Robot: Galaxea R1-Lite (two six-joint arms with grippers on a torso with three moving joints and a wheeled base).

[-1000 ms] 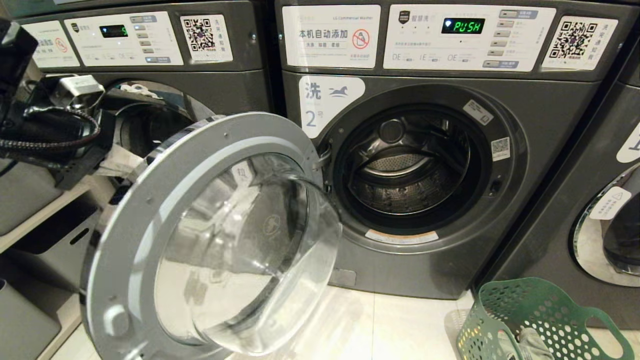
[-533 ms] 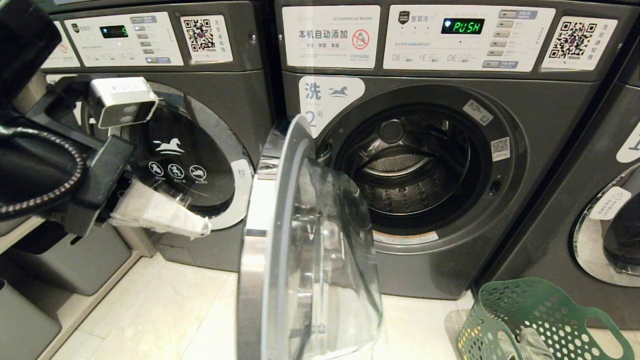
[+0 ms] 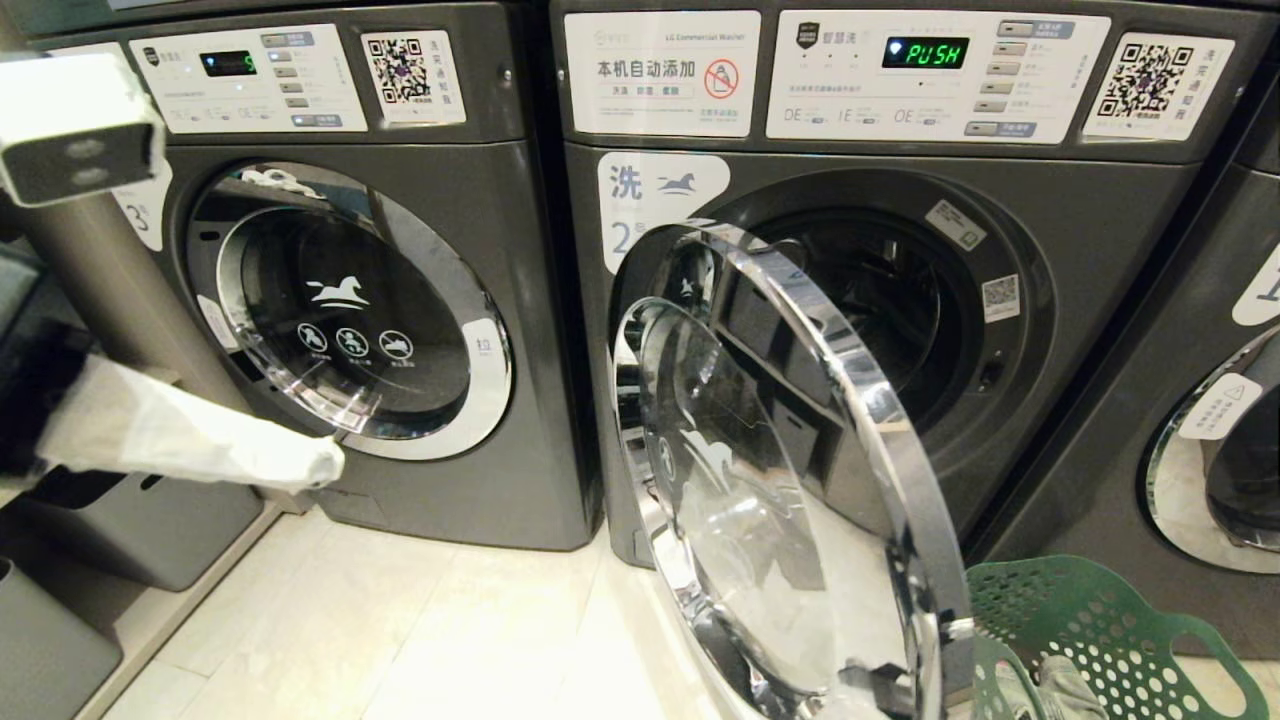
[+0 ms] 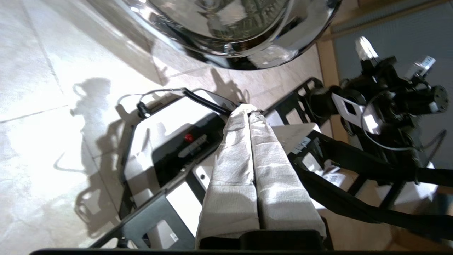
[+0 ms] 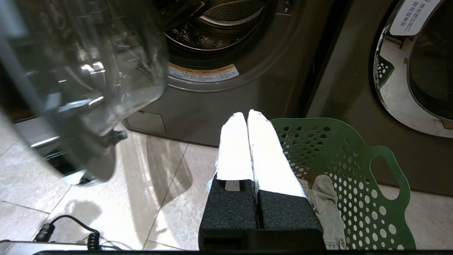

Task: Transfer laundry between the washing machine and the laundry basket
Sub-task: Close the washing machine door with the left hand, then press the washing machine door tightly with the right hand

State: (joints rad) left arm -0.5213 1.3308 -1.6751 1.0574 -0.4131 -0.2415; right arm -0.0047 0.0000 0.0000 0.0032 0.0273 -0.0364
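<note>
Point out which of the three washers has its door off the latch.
The middle washing machine, labelled "2": its chrome-ringed glass door stands partway open in front of the drum. The machine to its left, marked "3", and the one on its right have doors flush shut.

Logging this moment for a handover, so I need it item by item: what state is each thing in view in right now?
washing machine: display lit, reads PUSH.
door: partway open, not latched.
drum: no laundry visible inside.
laundry basket: upright on the floor, holds grey cloth.
left gripper: shut, empty, in front of the left machine, whose door is closed.
right gripper: shut, empty, over the basket rim.
</note>
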